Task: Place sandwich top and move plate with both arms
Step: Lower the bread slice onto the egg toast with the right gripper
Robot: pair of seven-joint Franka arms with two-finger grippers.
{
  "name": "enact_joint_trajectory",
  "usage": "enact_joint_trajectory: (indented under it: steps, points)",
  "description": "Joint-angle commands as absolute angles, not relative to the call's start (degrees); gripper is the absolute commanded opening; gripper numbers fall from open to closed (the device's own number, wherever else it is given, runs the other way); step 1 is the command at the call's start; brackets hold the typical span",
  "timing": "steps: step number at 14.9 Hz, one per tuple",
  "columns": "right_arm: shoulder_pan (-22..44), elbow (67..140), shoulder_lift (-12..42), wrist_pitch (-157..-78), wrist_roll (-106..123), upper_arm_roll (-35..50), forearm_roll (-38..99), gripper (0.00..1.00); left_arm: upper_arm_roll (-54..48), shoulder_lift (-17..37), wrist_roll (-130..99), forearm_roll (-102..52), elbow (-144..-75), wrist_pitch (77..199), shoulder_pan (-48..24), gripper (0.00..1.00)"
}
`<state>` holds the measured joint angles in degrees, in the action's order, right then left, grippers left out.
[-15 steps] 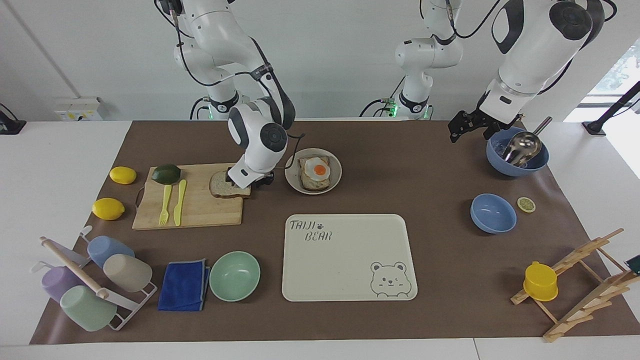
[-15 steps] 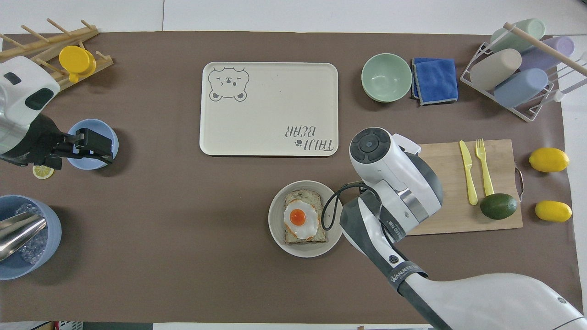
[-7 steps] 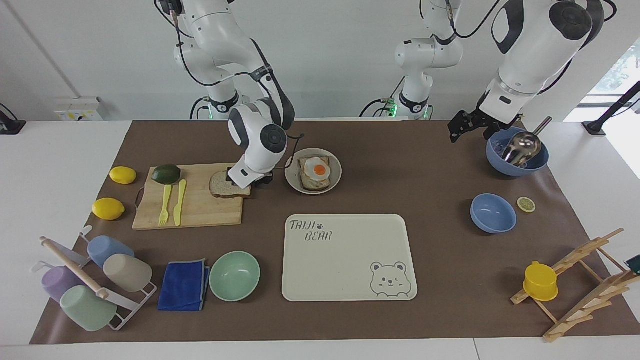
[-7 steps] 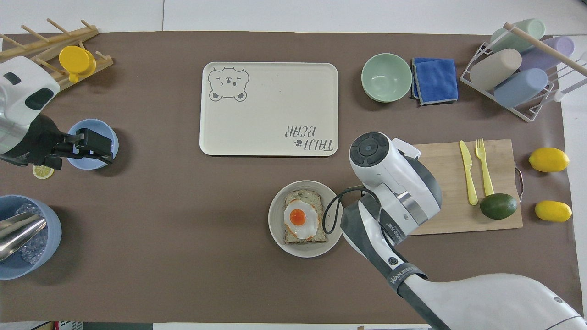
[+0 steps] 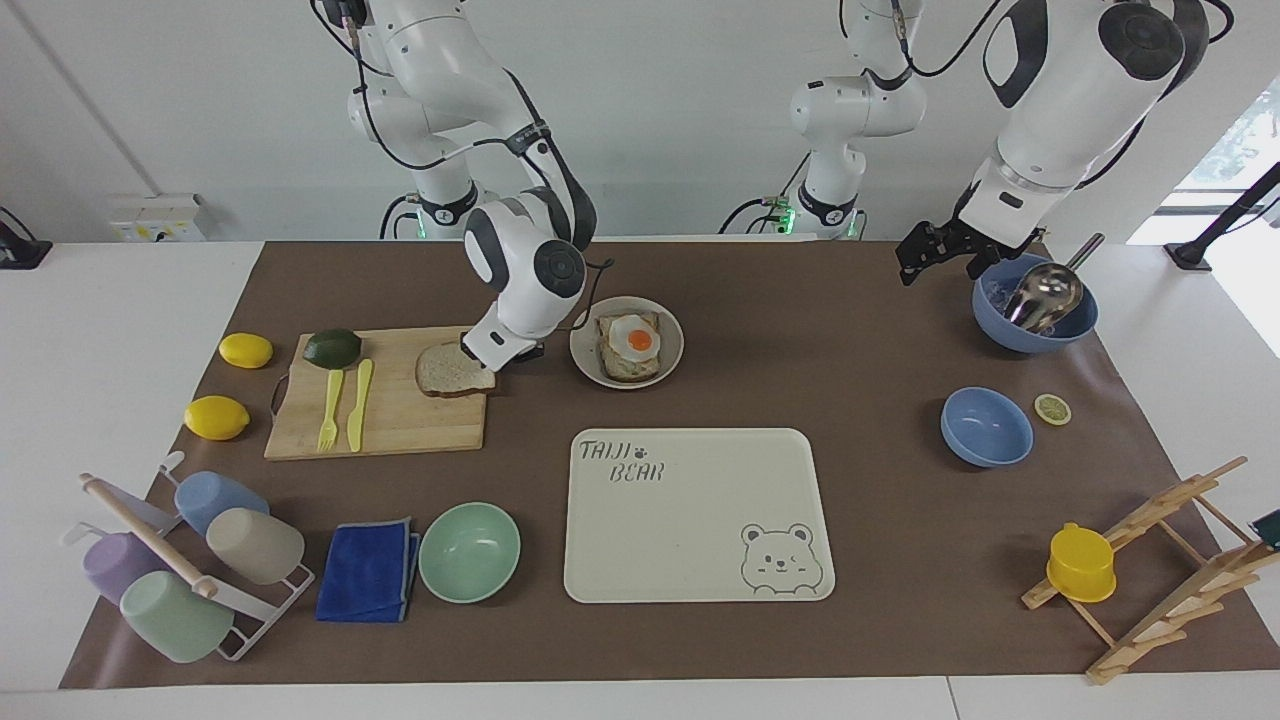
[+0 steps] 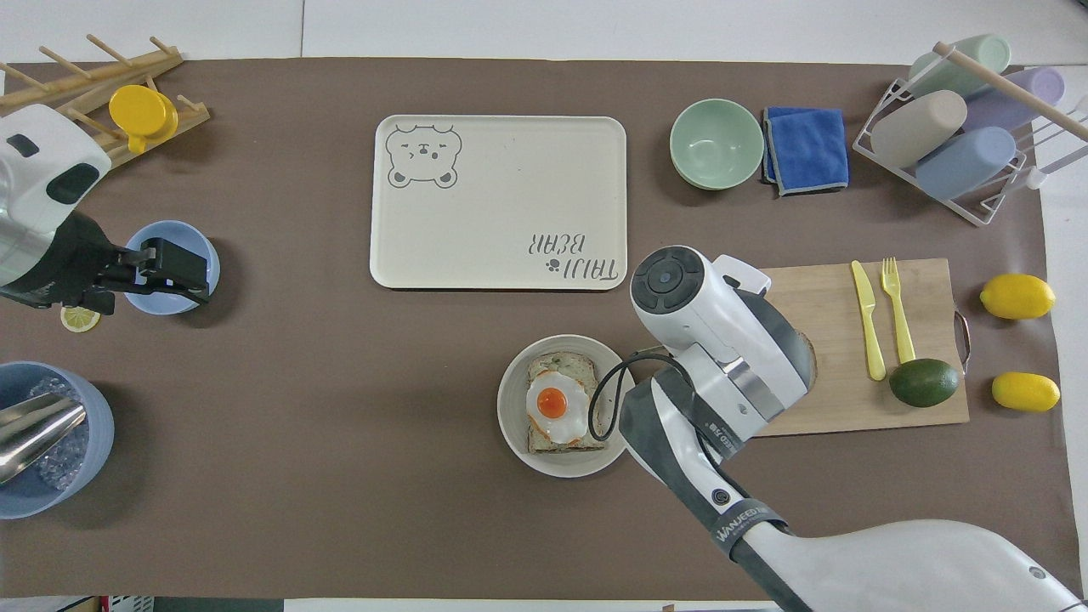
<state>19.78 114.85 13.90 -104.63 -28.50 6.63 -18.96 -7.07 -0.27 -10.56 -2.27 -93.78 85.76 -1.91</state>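
The sandwich top (image 5: 450, 370) is a plain bread slice lying on the wooden cutting board (image 5: 400, 425). My right gripper (image 5: 500, 354) is at the slice's edge nearest the plate and looks shut on it. In the overhead view the right arm hides nearly all of the slice. The round beige plate (image 5: 590, 370) stands beside the board and bears a toast with a fried egg (image 5: 631, 344); it also shows in the overhead view (image 6: 512, 425). My left gripper (image 5: 918, 258) waits open in the air, over the small blue bowl (image 6: 200, 255) in the overhead view.
A cream bear tray (image 5: 700, 520) lies farther from the robots than the plate. A mint-green bowl (image 5: 469, 552) and a blue cloth (image 5: 368, 570) lie beside it. A yellow fork and knife (image 5: 345, 402), an avocado (image 5: 332, 347) and two lemons (image 5: 216, 417) are at the board. A large blue bowl with a scoop (image 5: 1035, 303) is near the left arm.
The right hand has nearly closed and tilted toward the plate, uncovering more of the bread slice. The slice has barely shifted. The left arm has not moved.
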Motion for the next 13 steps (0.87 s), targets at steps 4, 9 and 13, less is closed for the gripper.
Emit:
enact_joint_trajectory:
  steps: [4, 9, 13]
  points:
    - [18.8, 98.2, 18.2, -96.4, -30.3, 18.0, -16.4, 0.00, -7.2, -1.7, -10.4, -2.9, -95.0, 85.9, -1.2, 1.00]
    - [19.5, 97.8, 20.5, -99.9, -43.3, 25.1, -15.3, 0.00, -7.3, -1.7, -10.4, -2.9, -95.0, 85.9, -1.2, 1.00]
    - [19.6, 97.4, 21.5, -100.2, -47.4, 27.9, -15.6, 0.00, -7.3, -1.7, -10.5, -2.9, -95.0, 86.0, -1.2, 1.00]
